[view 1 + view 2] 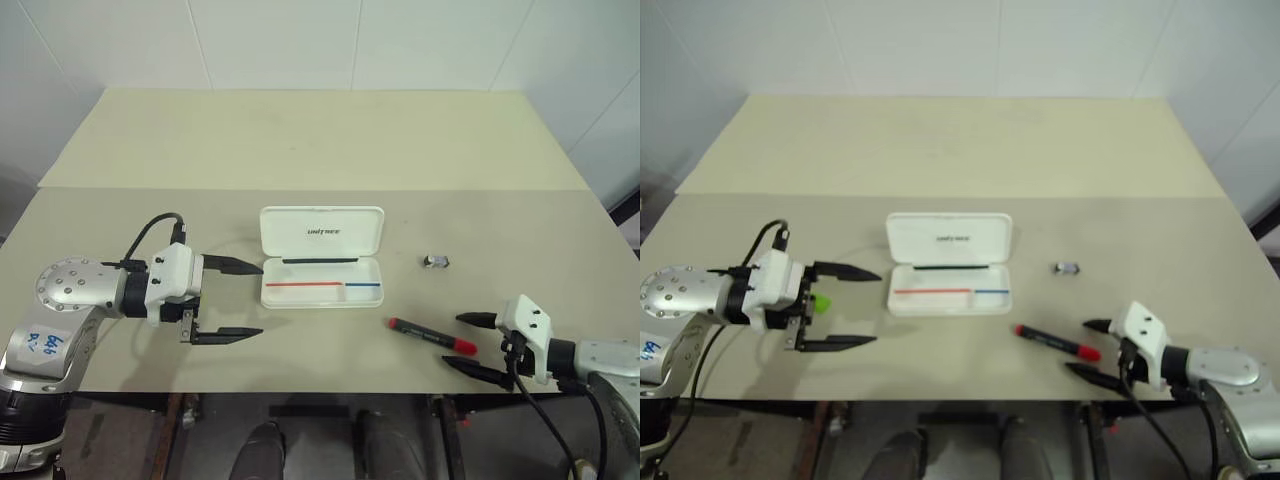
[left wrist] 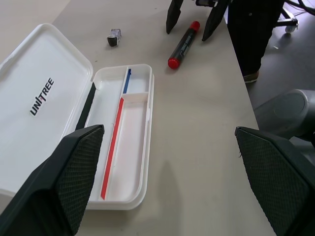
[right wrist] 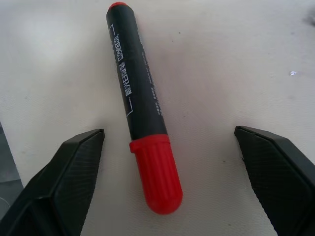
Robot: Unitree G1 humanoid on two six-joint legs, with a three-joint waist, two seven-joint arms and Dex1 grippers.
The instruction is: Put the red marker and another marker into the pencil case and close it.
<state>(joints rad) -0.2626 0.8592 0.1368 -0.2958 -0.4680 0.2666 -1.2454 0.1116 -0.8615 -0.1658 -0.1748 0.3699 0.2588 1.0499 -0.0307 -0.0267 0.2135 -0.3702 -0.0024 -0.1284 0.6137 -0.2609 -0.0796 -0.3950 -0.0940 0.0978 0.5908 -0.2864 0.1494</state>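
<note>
White case: pencil case (image 1: 322,258) lying open at tabletop centre, lid flat toward 12 o'clock, tray toward 6; red and blue stripes inside, no markers in it yet.
Red marker: red marker (image 1: 432,337) flat on the tabletop (image 1: 300,140) at about 4 o'clock from the case, a small gap away from it, red cap toward the right hand.
Green marker: another marker (image 1: 822,302), lime green, a small part glimpsed just behind the left hand at 9 o'clock from the case; resting place hard to tell.
Right hand: right hand (image 1: 478,346) spread wide, empty, straddling the cap end of the red marker, fingers apart from it on both sides.
Left hand: left hand (image 1: 236,300) spread wide, empty, at 8 o'clock from the case, pointing toward it.
Risk: probably a round barrel rolling or skidding off if the fingers close off-centre on the cap; a low finger dragging on the tabletop; left finger near the case rim likely to nudge the tray.
Stray piece: small grey metallic bit (image 1: 435,262) at 3 o'clock from the case.
Count: one case, one red marker, one green marker, one grey bit, two hands.
</note>
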